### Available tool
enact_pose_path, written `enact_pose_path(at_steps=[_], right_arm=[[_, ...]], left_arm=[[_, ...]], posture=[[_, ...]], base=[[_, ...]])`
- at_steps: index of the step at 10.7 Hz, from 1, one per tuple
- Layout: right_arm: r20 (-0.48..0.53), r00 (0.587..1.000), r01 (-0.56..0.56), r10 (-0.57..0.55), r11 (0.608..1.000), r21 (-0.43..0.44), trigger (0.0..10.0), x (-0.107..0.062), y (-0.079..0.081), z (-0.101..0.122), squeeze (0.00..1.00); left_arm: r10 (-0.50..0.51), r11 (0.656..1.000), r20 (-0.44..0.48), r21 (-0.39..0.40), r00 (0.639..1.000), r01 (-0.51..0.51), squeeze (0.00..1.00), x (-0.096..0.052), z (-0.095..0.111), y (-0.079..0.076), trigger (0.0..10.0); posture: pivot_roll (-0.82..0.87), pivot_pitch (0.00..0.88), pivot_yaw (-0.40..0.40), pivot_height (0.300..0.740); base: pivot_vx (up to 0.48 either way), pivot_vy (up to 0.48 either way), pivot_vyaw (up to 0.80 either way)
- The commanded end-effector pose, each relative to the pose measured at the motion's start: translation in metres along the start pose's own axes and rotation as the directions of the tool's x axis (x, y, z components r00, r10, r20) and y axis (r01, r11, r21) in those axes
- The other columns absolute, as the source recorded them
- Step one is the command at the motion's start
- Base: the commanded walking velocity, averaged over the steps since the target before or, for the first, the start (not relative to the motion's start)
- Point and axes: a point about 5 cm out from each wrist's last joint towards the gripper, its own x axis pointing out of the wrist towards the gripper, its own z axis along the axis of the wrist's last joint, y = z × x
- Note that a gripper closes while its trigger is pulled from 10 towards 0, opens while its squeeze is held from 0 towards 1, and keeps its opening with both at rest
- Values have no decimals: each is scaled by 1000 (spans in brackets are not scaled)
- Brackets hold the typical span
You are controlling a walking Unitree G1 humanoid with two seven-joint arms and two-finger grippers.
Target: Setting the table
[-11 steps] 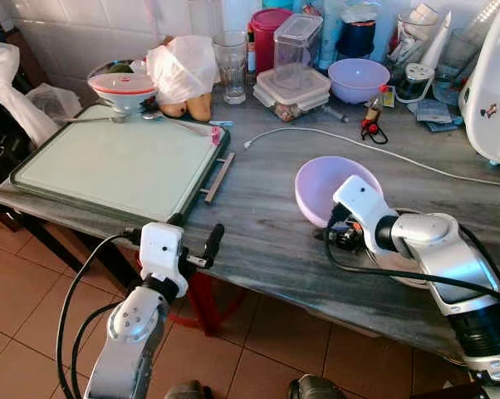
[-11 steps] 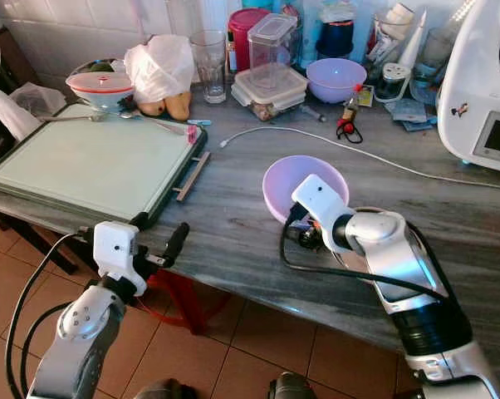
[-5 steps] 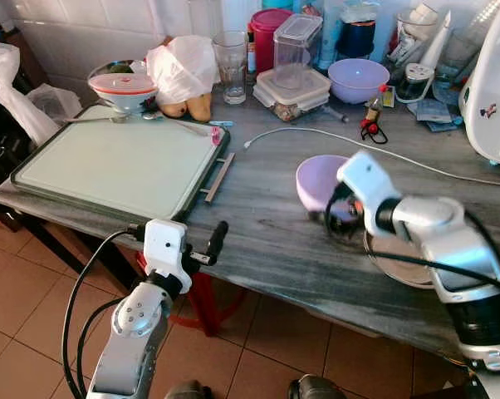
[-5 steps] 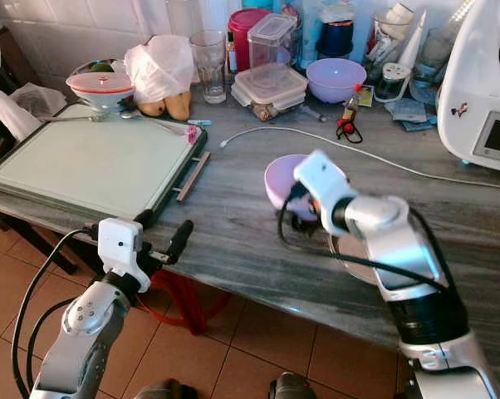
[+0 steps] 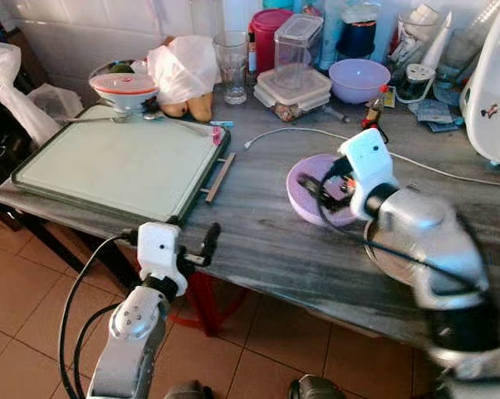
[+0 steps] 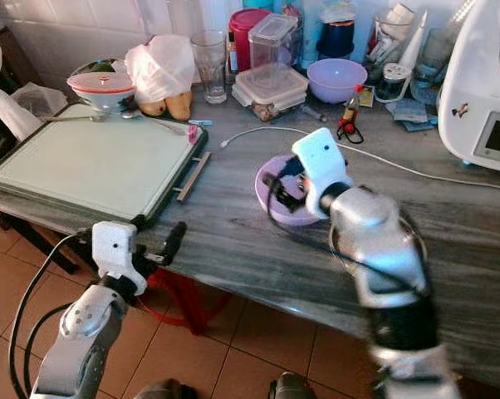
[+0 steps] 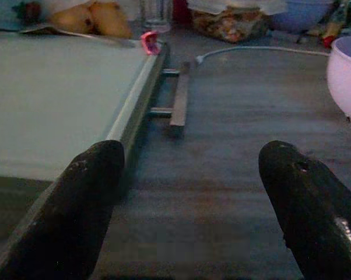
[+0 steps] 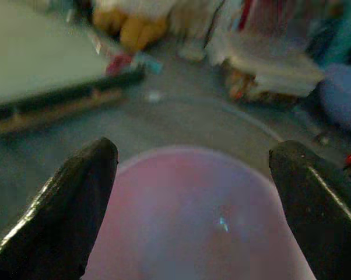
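Lilac bowl (image 5: 316, 193) sits under the spread right gripper (image 8: 193, 175); next, likely a grip on its rim, carrying toward the tray (image 5: 117, 162) at ten o'clock, while the left gripper (image 7: 193, 192) waits, fingers apart.

lilac bowl (image 5: 316, 199) upright on grey counter (image 5: 258, 233), beside plate (image 5: 391, 258).

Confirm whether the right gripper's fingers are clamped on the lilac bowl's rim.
No: the right gripper is open, its fingers spread wide to either side above the lilac bowl.
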Motion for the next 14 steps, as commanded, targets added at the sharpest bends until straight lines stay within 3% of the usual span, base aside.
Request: enact_pose_path(at_steps=[1, 2, 3, 4, 7, 10, 14], right_arm=[[71, 996, 55, -56, 998, 14, 10000, -4, 1, 7, 0], [116, 987, 113, -115, 993, 29, 10000, -6, 7, 4, 0], [116, 976, 174, -187, 978, 111, 10000, -9, 9, -4, 0], [125, 971, 191, -204, 976, 109, 10000, -11, 12, -7, 0], [131, 967, 202, -219, 970, 135, 10000, -15, 24, -16, 0], [156, 960, 210, -232, 967, 144, 10000, -16, 24, -13, 0], [193, 945, 239, -264, 961, 143, 10000, -19, 21, -19, 0]], left_arm=[[19, 1000, -1, 6, 1000, -19, 0, -1, 2, 4, 10000], [23, 1000, 2, 7, 1000, -23, 0, -1, 4, 5, 10000], [28, 1000, 5, 11, 1000, -28, 0, -1, 6, 6, 10000], [32, 999, 6, 12, 999, -32, 0, -2, 7, 7, 10000], [29, 1000, 0, 10, 1000, -29, 0, -3, 7, 6, 10000], [25, 1000, -5, 10, 1000, -25, 0, -3, 7, 5, 10000], [32, 999, -8, 13, 999, -32, 0, -2, 7, 7, 10000]], posture=[[-36, 12, 56, 740], [-29, 12, 56, 740], [-24, 12, 56, 740], [-24, 13, 58, 740], [-27, 17, 63, 740], [-27, 14, 63, 740], [-22, 0, 62, 740]], base=[[0, 0, 0], [0, 0, 0], [0, 0, 0], [0, 0, 0], [-82, 0, -444], [-272, 0, -479], [-292, 0, 0]])
